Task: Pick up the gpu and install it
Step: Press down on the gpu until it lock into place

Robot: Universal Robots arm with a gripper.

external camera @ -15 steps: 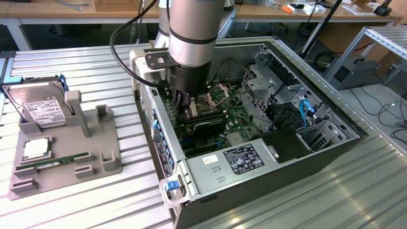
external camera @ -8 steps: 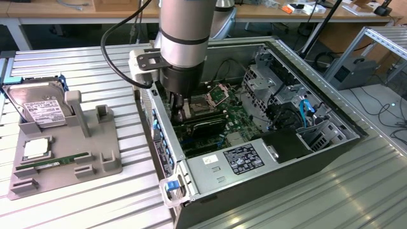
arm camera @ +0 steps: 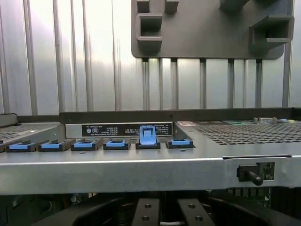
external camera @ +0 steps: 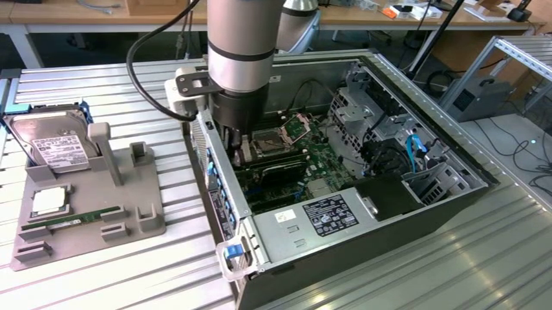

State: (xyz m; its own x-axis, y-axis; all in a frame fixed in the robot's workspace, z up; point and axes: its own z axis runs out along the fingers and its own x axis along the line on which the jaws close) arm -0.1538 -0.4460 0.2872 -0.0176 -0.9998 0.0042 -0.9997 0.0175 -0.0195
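Inside the computer case | gripper closed | gpu in the case

A ribbed metal table carries a grey parts holder beside an open computer case.

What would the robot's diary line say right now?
arm: reaching down inside open computer case | gripper: shut, above motherboard | hard drive: in gray holder
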